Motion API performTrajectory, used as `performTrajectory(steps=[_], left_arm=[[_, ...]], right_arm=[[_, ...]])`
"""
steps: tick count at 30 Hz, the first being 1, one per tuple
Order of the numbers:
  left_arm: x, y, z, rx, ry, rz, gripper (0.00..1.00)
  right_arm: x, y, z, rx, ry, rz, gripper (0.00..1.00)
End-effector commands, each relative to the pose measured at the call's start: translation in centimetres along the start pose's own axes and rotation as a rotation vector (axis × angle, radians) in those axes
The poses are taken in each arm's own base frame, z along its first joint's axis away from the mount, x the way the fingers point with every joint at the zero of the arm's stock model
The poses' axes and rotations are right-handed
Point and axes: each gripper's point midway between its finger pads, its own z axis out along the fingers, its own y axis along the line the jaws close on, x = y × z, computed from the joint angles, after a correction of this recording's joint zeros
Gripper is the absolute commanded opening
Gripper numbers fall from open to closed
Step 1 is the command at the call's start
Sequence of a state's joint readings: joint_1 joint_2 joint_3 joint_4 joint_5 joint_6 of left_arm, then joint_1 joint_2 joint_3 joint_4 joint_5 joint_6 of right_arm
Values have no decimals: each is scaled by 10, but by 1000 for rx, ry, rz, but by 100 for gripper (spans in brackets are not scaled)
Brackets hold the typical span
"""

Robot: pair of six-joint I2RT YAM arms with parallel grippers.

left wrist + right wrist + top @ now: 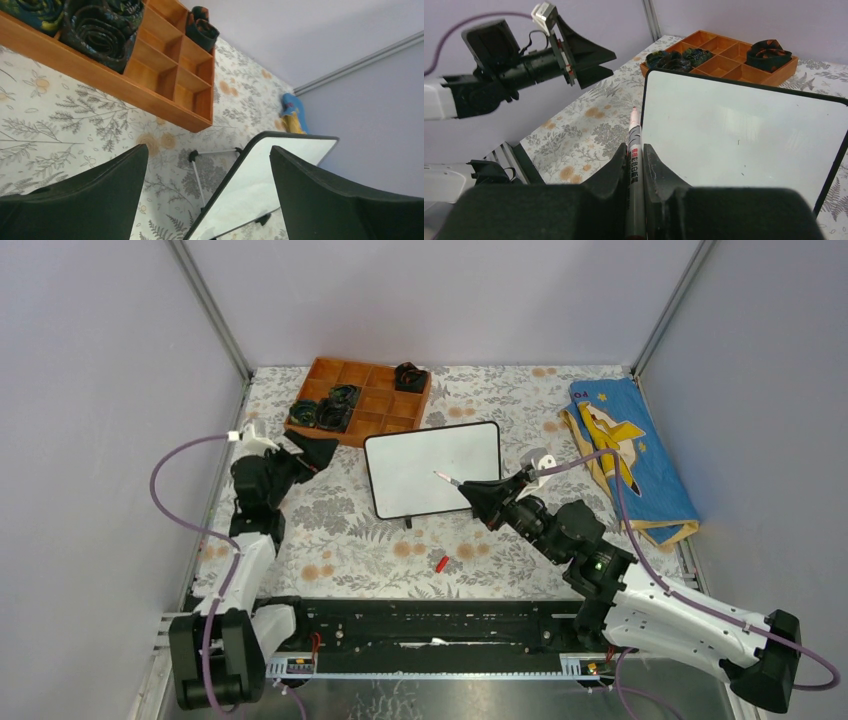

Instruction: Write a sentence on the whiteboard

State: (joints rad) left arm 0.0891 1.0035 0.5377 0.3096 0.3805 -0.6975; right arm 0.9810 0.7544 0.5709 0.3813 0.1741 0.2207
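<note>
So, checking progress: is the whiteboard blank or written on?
Blank. The whiteboard shows no words in any view; the right gripper holds the marker near it.

1. The whiteboard (432, 470) is a small white rectangle with a thin black frame and rounded corners.
2. It stands propped on small black feet, tilted, near the middle of the table (340, 540).
3. Its face is plain white.
</note>
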Motion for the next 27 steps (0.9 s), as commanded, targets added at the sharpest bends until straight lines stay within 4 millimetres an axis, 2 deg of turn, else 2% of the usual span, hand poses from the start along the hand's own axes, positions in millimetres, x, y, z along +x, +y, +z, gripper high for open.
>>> performTrajectory(steps=[1,6,10,14,23,27], left_arm=[[-32,-52,-21,362,-165,-10,99],[-20,-56,-16,470,-124,-16,99],[7,-73,-15,648,47,30,99],[30,-78,1,719,177,58,99],[35,-41,24,584,188,15,99],[21,-24,31,485,138,-20,99]], right_arm=[[-22,8,-2,-20,-58,3,0],[-22,7,0,-16,-55,-5,0],[-20,7,2,-17,-52,-4,0],[-12,8,9,-22,-37,4,0],[-9,12,20,-28,-19,15,0],[-7,13,23,-30,-11,7,0]])
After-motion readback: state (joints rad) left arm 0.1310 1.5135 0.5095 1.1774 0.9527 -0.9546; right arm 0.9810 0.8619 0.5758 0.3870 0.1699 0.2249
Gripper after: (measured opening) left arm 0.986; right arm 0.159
